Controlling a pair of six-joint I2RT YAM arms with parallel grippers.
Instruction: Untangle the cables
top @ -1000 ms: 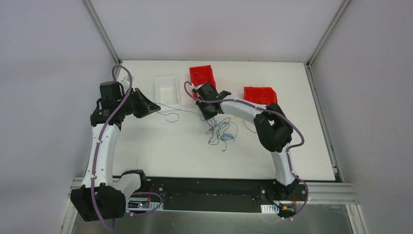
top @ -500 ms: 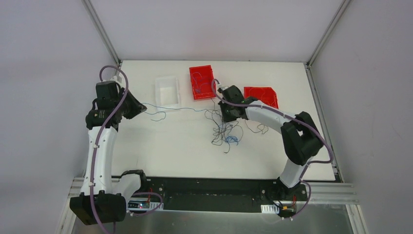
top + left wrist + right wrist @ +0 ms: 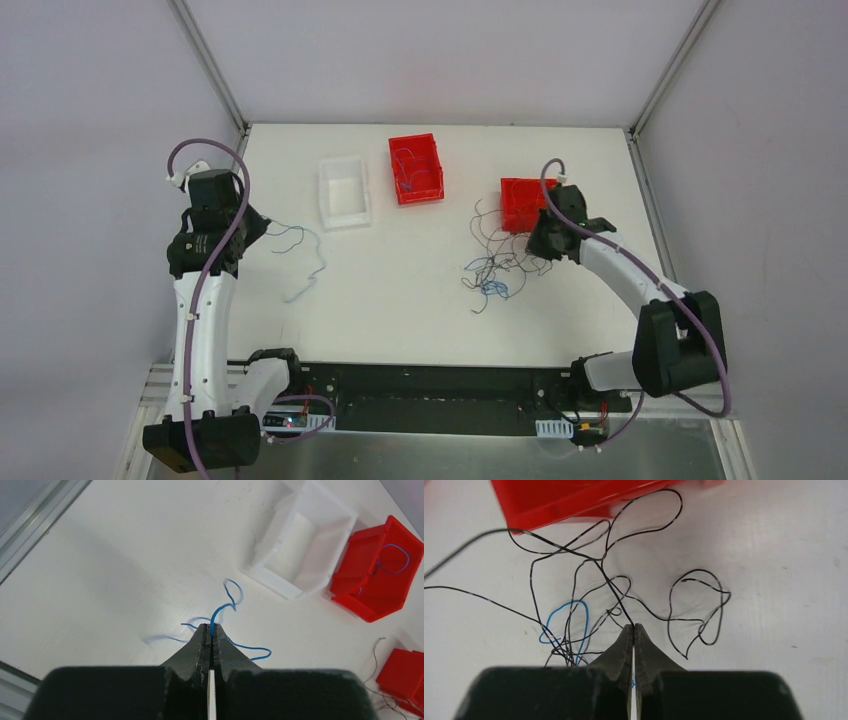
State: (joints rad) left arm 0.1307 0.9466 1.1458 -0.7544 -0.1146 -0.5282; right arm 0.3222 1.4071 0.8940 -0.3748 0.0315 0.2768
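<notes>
Blue wire (image 3: 320, 258) is now free of the tangle (image 3: 498, 268).

Top view: half a second ago this wire ran taut from my left gripper (image 3: 255, 226) to the knot at the middle of the table (image 3: 400, 310). It now trails slack from that gripper near the left edge, well apart from everything else. My right gripper (image 3: 536, 240) has swung toward the right edge and dragged the tangle with it, so the knot lies just beside the near red bin (image 3: 520, 195). The white bin (image 3: 343, 205) and far red bin (image 3: 432, 152) have not moved.

Left wrist view: my fingers are pressed together on the blue wire (image 3: 216, 615), which curls away from the tips across bare table. No other strand crosses it.

Right wrist view: my fingers, apart a second ago, have closed, and a black wire (image 3: 614, 596) runs straight into the tips, so I judge it clamped. Beyond it the black loops are still crossed over one another, with a blue loop (image 3: 555, 617) caught among them.

Finding: one strand is out. The rest is still knotted, and a second blue piece remains to be drawn free. I judge the task partly done.
</notes>
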